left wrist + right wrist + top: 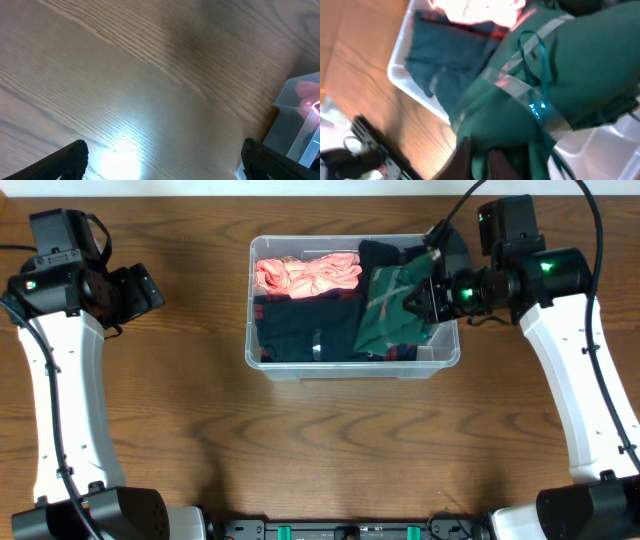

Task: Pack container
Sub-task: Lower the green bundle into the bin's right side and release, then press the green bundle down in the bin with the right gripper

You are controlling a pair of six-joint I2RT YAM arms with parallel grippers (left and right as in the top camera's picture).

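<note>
A: What does the overhead view give that the wrist views don't?

B: The whole layout. One container [300, 370] sits mid-table, well apart from the left gripper [140, 288], and its right end is directly under the right gripper [427, 297].

A: And the left wrist view?

B: Its two fingertips [70, 160] stand wide apart over the bare table [125, 75] with nothing between them. A corner of the container [300, 130] shows beyond the right-hand fingertip.

A: Right wrist?

B: The right gripper [475, 162] is buried in the green garment [580, 65], with cloth all round the tips. The fingers are clamped on it. Only this view shows the thin teal cord [540, 55] on that garment. Beyond the fingers lies the container's white rim [402, 75].

A: How many pieces of clothing?

B: Four from above, all inside the container: one pink [305, 275], one navy [300, 325], one green [390, 315] and one black [385, 252]. The pink and navy lie on the far side of the green from the right fingers, and the black is just beside them
</note>
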